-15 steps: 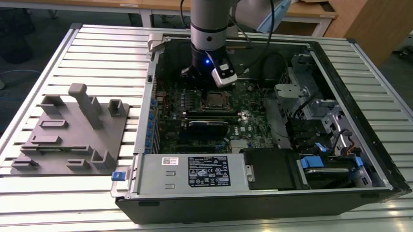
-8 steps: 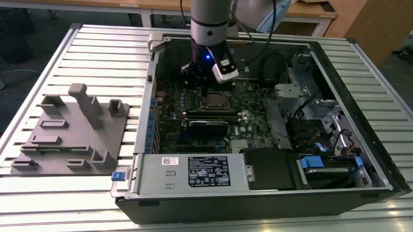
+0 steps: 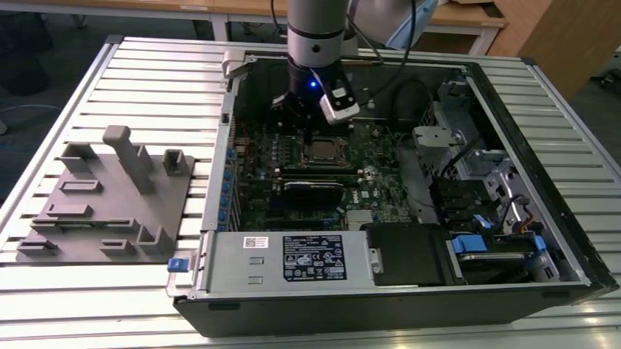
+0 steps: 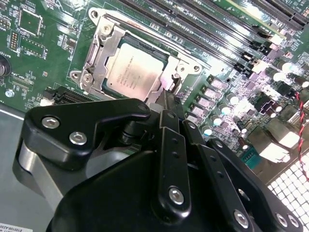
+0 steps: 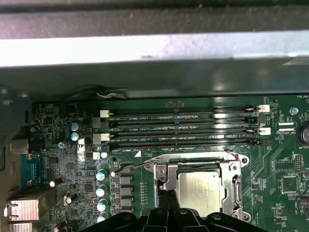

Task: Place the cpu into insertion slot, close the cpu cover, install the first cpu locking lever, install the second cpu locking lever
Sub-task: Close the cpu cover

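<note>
In the open computer case (image 3: 388, 323), above the green motherboard (image 3: 257, 211), the gripper (image 4: 166, 96) has its fingers closed together, gripping nothing, just beside the edge of the lowered cpu cover (image 4: 103, 53). The cpu (image 4: 133, 72) lies flat in its cut-out.

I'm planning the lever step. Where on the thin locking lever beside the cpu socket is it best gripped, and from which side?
Probably its free end: the locking lever is a thin wire rod, and that end juts out past the cpu cover, clear of the frame. Come from above, closing across the rod.
</note>
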`<action>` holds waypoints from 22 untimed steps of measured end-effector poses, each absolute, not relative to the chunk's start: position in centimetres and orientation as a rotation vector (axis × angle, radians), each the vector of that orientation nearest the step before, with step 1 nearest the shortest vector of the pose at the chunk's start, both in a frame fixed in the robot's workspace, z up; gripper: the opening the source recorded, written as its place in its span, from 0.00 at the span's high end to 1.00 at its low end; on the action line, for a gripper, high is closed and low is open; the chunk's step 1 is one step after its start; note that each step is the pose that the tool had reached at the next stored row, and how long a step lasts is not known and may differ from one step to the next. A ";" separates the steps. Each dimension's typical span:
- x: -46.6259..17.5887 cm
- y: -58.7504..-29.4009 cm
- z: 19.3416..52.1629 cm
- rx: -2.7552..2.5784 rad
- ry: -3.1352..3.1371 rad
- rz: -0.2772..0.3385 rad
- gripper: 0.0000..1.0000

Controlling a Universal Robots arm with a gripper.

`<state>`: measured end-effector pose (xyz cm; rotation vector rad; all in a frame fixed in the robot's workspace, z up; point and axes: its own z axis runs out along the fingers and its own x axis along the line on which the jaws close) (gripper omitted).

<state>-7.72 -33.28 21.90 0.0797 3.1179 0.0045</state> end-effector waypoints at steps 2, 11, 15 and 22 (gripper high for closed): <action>-7.7 -33.3 21.9 0.080 3.118 0.004 0.90; -7.5 -33.3 21.9 0.080 3.118 0.004 0.90; -7.3 -33.3 21.9 0.080 3.118 0.004 0.90; -7.1 -33.3 21.9 0.080 3.118 0.005 0.90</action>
